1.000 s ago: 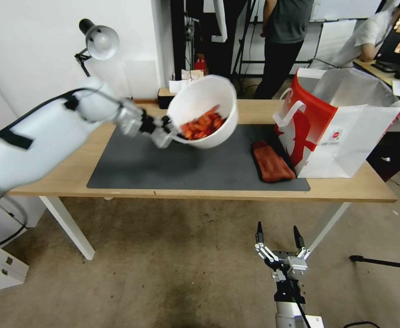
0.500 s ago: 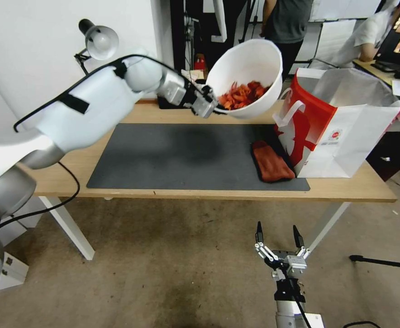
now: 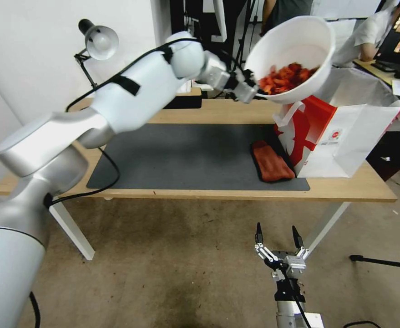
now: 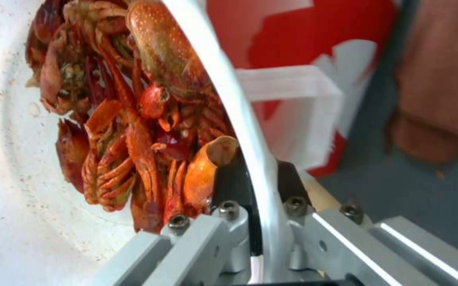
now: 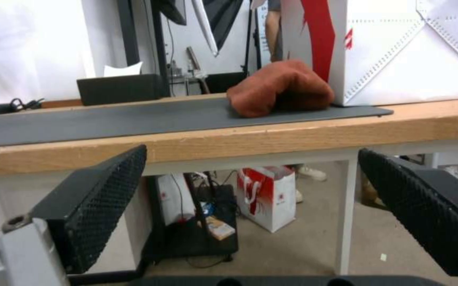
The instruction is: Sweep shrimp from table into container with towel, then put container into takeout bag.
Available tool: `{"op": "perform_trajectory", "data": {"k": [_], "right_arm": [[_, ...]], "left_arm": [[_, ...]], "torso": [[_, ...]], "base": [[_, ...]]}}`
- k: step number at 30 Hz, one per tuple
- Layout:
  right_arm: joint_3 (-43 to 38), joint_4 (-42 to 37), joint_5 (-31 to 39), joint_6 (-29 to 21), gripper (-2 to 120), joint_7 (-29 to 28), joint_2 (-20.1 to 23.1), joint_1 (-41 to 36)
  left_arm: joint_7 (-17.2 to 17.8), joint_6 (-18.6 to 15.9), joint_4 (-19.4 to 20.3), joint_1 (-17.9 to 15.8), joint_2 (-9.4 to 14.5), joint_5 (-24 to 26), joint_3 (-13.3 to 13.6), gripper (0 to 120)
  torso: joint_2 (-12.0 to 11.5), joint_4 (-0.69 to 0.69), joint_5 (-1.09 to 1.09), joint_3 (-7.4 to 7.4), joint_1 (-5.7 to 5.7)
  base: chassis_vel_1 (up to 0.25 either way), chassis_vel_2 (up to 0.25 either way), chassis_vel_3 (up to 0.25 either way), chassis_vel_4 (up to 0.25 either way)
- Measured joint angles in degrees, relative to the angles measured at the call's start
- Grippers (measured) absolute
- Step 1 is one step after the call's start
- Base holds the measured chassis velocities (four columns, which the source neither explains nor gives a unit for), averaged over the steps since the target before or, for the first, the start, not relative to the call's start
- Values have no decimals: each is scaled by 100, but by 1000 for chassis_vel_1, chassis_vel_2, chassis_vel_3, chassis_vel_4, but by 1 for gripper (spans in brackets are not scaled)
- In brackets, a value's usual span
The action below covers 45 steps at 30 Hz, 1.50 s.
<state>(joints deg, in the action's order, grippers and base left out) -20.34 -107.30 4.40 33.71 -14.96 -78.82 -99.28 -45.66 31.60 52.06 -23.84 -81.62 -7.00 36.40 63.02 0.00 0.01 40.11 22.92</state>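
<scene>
Carrying the round white deep-sided container point(image 3: 295, 57) aloft, the left tool point(image 3: 250, 91) pinches the near rim between its two fingers, one inside against the shrimp, one outside, as the left wrist view shows point(image 4: 255, 174). The container hangs tilted above the counter point(image 3: 209, 114), a long light-wood top on white legs, with its far edge just over the open mouth of the stiff red-and-white paper takeout bag point(image 3: 341, 132); a rim grip appears chosen to leave the underside free for lowering into the bag. The bright red-orange curled shrimp point(image 3: 286, 77) lie heaped toward the lower side of the bowl, so further tilt could spill them. To the left, a silver desk lamp point(image 3: 97, 41) stands at the wall, clear of the arm. On the dark grey rectangular mat point(image 3: 181, 155), the folded rust-red soft towel point(image 3: 272, 166) rests touching the bag's base. The bag's white loop handle point(image 3: 291, 114) hangs close under the bowl and may catch it. The right tool point(image 3: 279, 237) waits low before the counter's edge, fingers spread, holding nothing.
</scene>
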Motion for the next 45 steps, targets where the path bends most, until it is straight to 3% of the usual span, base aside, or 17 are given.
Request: {"op": "perform_trajectory", "data": {"k": [4, 6, 8, 9, 11, 13, 17, 21, 29, 34, 39, 45], "right_arm": [[-34, 24, 10, 58, 100, 13, 16, -18], [-37, 29, 11, 65, 100, 13, 16, -19], [-37, 57, 13, 100, 100, 32, 6, -20], [-37, 57, 13, 100, 100, 32, 6, -20], [-27, 60, 14, 112, 100, 48, -9, -23], [-19, 60, 13, 116, 100, 62, -16, -26], [-22, 65, 13, 157, 100, 78, -24, -60], [-25, 71, 13, 175, 100, 83, -24, -77], [-39, 39, 12, 179, 100, 87, -11, -104], [-38, 47, 11, 184, 100, 94, -15, -111], [-32, 68, 11, 196, 100, 96, -15, -112], [-30, 134, 11, 224, 100, 102, -2, -100]], "left_arm": [[82, 63, -398, -165, -315, 42, 4, 0], [96, 73, -459, -182, -353, 45, 0, 0], [257, 214, -988, -293, -700, 94, -66, 0], [257, 214, -988, -293, -700, 94, -66, 0], [410, 348, -1359, -340, -954, 108, -99, 0], [567, 395, -1492, -371, -1064, 139, -71, 0], [914, 182, -1454, -398, -1099, 504, 230, 0], [976, 72, -1321, -398, -1093, 840, 461, 0], [1288, -373, -776, -480, -1076, 1765, 1229, 0], [1289, -510, -597, -572, -1069, 1912, 1475, 0], [993, -571, -496, -618, -1061, 1915, 1796, 0], [804, -609, -479, -628, -1059, 1854, 1873, 0]], "torso": [[0, 0, 0, -1, 0], [0, 0, 0, 0, 0], [0, 0, 0, 0, 0], [0, 0, 0, 0, 0], [0, 1, 0, 0, 0], [0, -3, 1, 0, 0], [0, 0, -1, -1, 0], [0, 2, -2, -1, 0], [0, 0, -1, -1, 0], [0, 0, -1, -1, 0], [0, 0, -1, -1, 0], [0, 0, -2, 0, 0]], "base": [[0, 0, 0, 0], [0, 0, 0, 0], [0, 0, 0, 0], [0, 0, 0, 0], [0, 0, 0, 0], [0, 0, 0, 0], [0, 0, 0, 0], [0, 0, 0, 0], [0, 0, 0, 0], [0, 0, 0, 0], [0, 0, 0, 0], [0, 0, 0, 0]]}}
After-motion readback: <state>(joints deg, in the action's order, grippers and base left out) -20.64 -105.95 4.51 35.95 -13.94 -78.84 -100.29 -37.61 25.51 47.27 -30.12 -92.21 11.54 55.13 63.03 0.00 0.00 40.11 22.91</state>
